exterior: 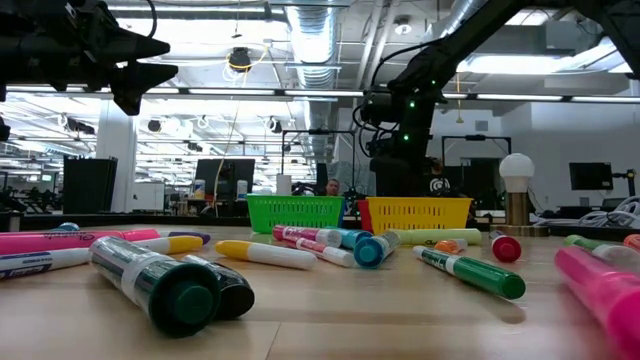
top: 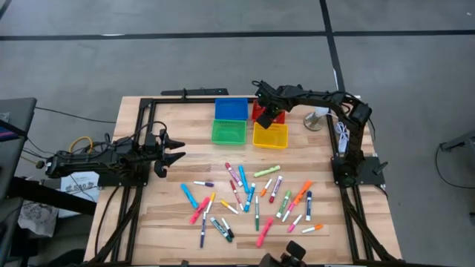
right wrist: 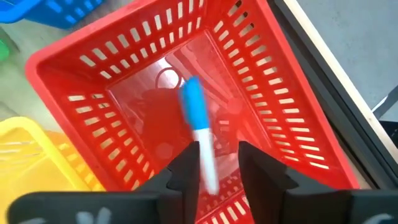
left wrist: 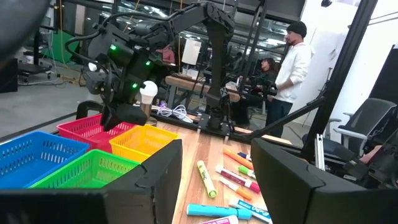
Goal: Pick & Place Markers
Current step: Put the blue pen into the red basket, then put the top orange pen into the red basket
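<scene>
Many markers [top: 252, 196] scattered on the near half of the bench [top: 171, 222]. Farther back, 4 bins side by side: green bin [top: 228, 132], yellow bin [top: 270, 136], blue bin [top: 231, 109], red bin [right wrist: 273, 118]. Left gripper [top: 178, 148] off to the left side, jaws wide, holding nothing. Right gripper [right wrist: 217, 163] over the red bin, jaws narrow, blue-capped marker [right wrist: 199, 134] blurred between them above the bin floor.

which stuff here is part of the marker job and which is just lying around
Job: markers scattered on the table; blue-capped marker at the right gripper, over the red bin.
Lying about: white lamp, yellow cable, left gripper waiting open.
</scene>
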You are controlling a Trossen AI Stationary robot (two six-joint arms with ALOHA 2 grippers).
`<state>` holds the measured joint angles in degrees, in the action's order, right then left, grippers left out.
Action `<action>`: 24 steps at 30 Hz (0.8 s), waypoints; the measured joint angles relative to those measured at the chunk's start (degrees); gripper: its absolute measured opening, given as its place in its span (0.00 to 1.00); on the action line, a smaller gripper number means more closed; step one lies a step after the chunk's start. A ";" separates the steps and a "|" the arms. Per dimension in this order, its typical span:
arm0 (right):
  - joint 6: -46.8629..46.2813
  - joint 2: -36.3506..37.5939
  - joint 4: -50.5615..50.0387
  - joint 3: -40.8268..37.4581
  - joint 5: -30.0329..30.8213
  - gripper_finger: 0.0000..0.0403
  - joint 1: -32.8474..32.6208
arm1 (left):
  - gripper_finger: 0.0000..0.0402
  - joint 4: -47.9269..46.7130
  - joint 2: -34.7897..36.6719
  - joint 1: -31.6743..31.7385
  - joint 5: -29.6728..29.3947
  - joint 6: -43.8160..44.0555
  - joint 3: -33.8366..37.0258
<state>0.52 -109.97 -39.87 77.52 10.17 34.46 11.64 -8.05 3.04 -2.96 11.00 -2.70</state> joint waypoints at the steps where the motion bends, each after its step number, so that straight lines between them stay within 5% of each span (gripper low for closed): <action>1: 0.30 0.00 -0.06 0.04 0.08 0.29 -0.11 | 0.48 0.00 0.00 -0.01 0.00 0.00 0.00; 14: 4.74 1.26 -15.23 13.85 0.26 0.32 -2.10 | 0.48 0.00 0.00 -0.01 -0.02 0.01 0.00; 24: 4.29 13.20 -19.42 15.43 -0.69 0.32 -8.38 | 0.48 0.00 0.01 0.00 -0.01 -0.01 0.00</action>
<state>4.81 -96.78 -59.29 92.95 9.48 26.08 11.64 -8.04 3.04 -2.97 10.98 -2.69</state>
